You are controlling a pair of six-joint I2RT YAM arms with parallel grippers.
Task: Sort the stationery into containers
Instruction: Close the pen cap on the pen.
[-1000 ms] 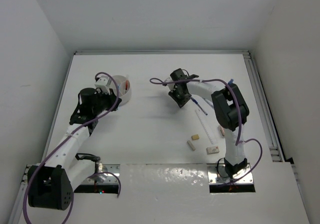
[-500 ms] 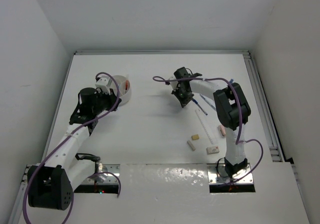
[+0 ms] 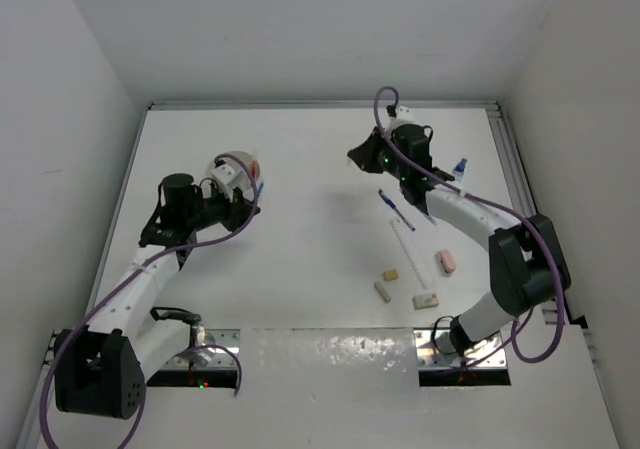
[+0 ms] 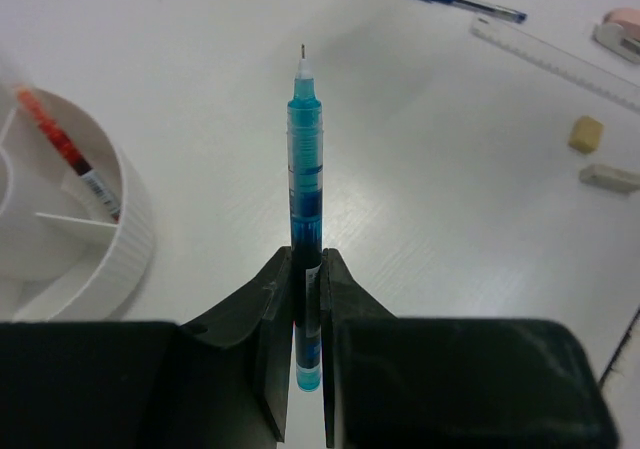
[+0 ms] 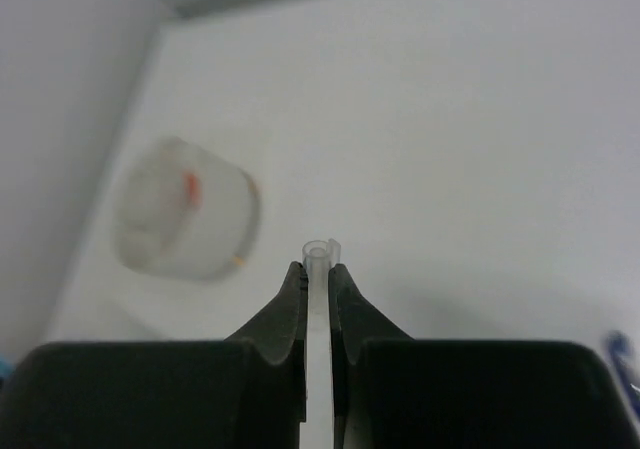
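White ribbed tub [image 4: 128, 231] sits at the far left of the table [image 3: 300, 259], split inside by dividers, with a red-orange pen [image 4: 62, 141] leaning in one compartment. Just right of it, the left gripper [image 4: 308, 269] is pinched tight on the barrel of a teal-blue pen [image 4: 306, 159], whose tip points away over bare table, clear of the tub.

Farther right, near the far middle, the right gripper [image 5: 318, 271] is raised above the table and clamped on a thin translucent stick [image 5: 318, 304]. Its open end pokes out just past the fingertips, and I cannot tell what it is.

Right of that, loose stationery lies on the table: a dark blue pen [image 3: 396, 210], a clear ruler [image 3: 405, 239] just beside it, a tan eraser [image 3: 391, 274], a white eraser [image 3: 382, 291], a pink eraser [image 3: 446, 260] and, farthest away, a small blue-capped bottle [image 3: 460, 167].
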